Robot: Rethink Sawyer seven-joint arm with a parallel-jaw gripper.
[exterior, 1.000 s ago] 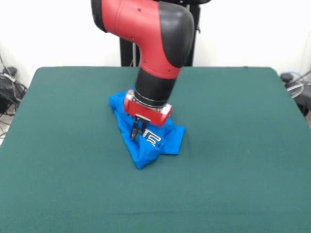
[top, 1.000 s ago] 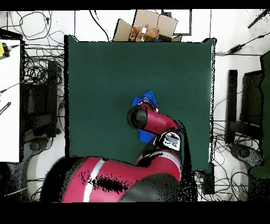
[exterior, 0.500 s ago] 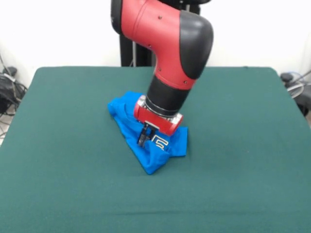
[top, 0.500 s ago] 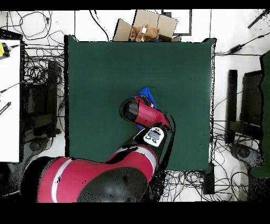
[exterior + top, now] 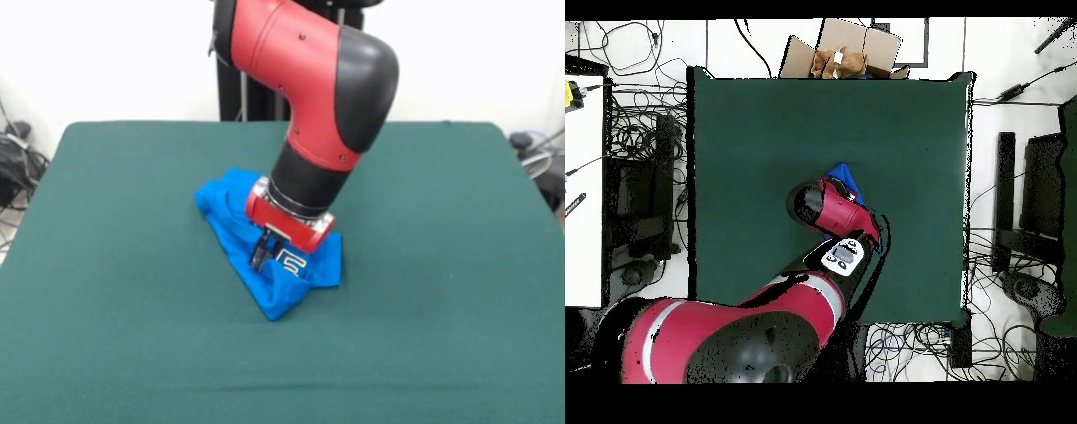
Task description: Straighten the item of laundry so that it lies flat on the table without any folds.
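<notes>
Fingers (image 5: 259, 253) dark, close together, pressed down into the blue T-shirt (image 5: 231, 231); pinching cloth or merely touching it, cannot tell.

Gripper (image 5: 262, 256) planted beside white lettering, on soft crumpled fabric bunched into a rough triangle near the middle of the green felt table (image 5: 115, 291). Seen from above, mostly hidden under the glossy red arm (image 5: 840, 212), only a blue corner of T-shirt (image 5: 846, 177) poking out; gripper itself covered.

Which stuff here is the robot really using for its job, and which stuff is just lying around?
For the job:
- blue T-shirt, still crumpled
- green table
- the tool, down on the shirt

Just lying about:
- cardboard box beyond the table
- cables on the floor
</notes>
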